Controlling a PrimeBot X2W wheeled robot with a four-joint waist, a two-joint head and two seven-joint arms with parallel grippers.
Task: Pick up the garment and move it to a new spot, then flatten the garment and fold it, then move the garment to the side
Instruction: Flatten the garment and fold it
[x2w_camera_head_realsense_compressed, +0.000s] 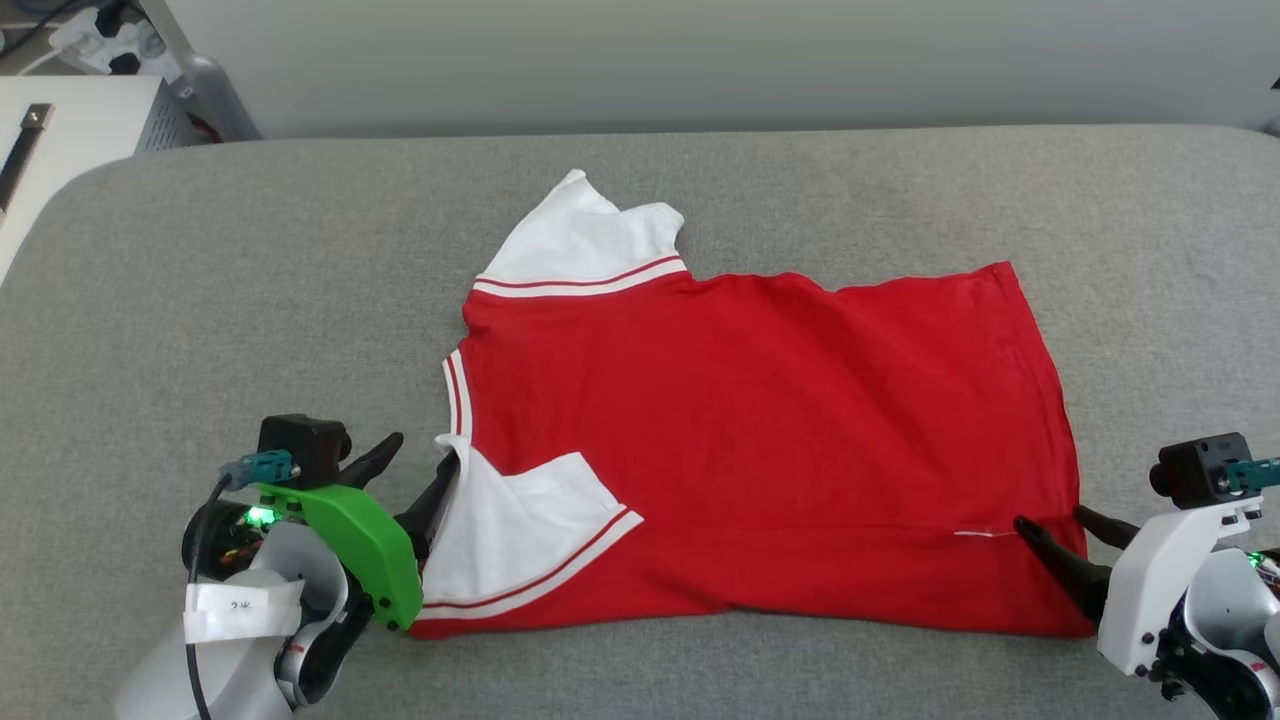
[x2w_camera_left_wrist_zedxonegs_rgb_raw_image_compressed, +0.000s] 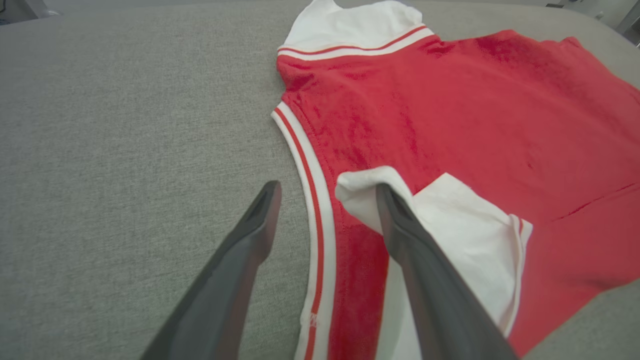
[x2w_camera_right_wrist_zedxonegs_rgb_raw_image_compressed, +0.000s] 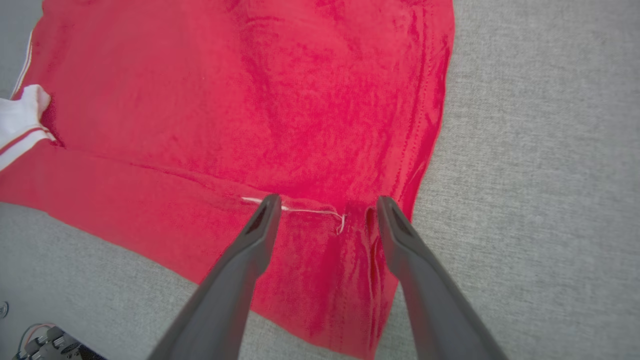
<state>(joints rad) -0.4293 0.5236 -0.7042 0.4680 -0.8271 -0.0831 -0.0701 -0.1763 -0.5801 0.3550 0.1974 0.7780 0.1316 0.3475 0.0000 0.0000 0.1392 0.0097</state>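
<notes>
While left gripper (x2w_camera_head_realsense_compressed: 415, 475) and right gripper (x2w_camera_head_realsense_compressed: 1050, 520) gape empty, red T-shirt (x2w_camera_head_realsense_compressed: 760, 420) judged limp, light: pinch folded sleeve (x2w_camera_head_realsense_compressed: 520, 520) and hem corner (x2w_camera_head_realsense_compressed: 1060, 600) along grey pad's (x2w_camera_head_realsense_compressed: 200, 250) near edge.

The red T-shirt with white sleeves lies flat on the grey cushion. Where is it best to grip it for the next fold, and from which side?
Probably the near edge: the white near sleeve and the near hem corner of the red soft T-shirt. Come from the grey cushion on the near side, sliding one finger under, since the cloth lies flat and that sleeve is already folded in.
</notes>
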